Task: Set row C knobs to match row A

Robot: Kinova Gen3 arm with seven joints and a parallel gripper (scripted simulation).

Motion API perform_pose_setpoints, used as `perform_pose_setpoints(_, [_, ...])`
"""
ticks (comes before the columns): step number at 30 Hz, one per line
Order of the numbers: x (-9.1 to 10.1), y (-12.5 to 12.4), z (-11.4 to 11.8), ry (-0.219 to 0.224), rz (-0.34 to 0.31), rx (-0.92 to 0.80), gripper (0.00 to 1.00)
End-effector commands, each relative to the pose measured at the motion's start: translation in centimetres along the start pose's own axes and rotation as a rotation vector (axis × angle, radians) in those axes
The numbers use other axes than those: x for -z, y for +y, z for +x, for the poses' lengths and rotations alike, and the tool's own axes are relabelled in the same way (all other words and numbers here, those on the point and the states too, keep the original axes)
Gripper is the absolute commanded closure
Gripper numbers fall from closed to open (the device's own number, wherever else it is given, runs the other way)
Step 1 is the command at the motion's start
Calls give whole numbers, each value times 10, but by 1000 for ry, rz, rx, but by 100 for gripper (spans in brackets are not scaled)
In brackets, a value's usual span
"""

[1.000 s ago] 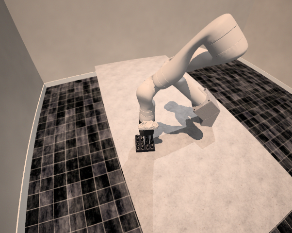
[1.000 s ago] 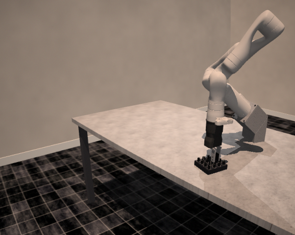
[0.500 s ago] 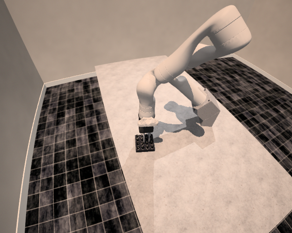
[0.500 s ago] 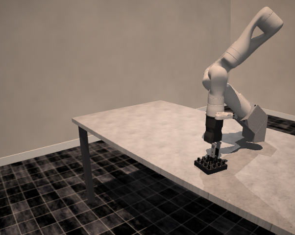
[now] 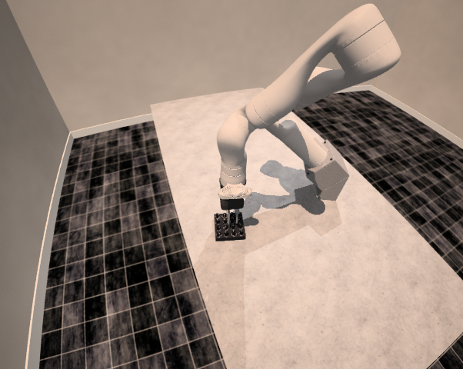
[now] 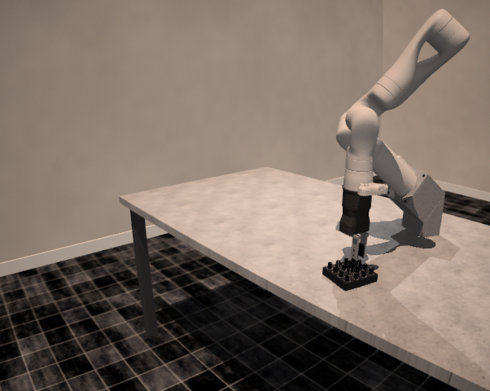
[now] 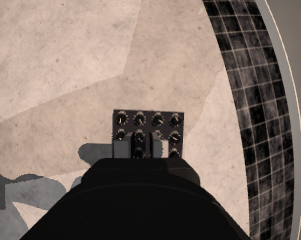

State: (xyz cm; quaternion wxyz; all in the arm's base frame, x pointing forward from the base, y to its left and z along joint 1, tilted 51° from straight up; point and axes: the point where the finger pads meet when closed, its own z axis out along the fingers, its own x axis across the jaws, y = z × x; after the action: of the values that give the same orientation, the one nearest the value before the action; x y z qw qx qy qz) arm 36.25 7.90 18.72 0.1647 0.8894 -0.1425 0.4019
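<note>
The black knob box [image 5: 230, 237] [image 6: 349, 283] [image 7: 149, 128] stands on its feet near the left edge of the table [image 5: 303, 277] [image 6: 237, 210]. Its knobs are small and dark, and I can see white lines on some of them in the wrist view, but cannot read the printed names in any view. My gripper [image 5: 234, 218] [image 6: 357, 255] [image 7: 142, 141] points straight down over the box. Its fingers are partly apart, with the tips just above the knob tops in the half of the box nearer the arm. Nothing is between the fingers. In the wrist view the gripper body hides the near rows of knobs.
The arm's grey base block [image 5: 331, 178] [image 6: 426, 206] stands on the table behind and to the right of the box. The table edge [image 5: 191, 254] [image 6: 304, 300] runs close beside the box, with dark tiled floor [image 5: 104, 257] below.
</note>
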Motion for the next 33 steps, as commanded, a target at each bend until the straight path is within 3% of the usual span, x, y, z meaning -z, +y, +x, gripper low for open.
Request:
perform_pose_setpoints(1, [2, -2, 0, -2, 5, -7, 54])
perform_pose_setpoints(19, [2, -2, 0, -2, 5, -29, 54])
perform_pose_setpoints(33, [3, -3, 3, -4, 1, -188, 54])
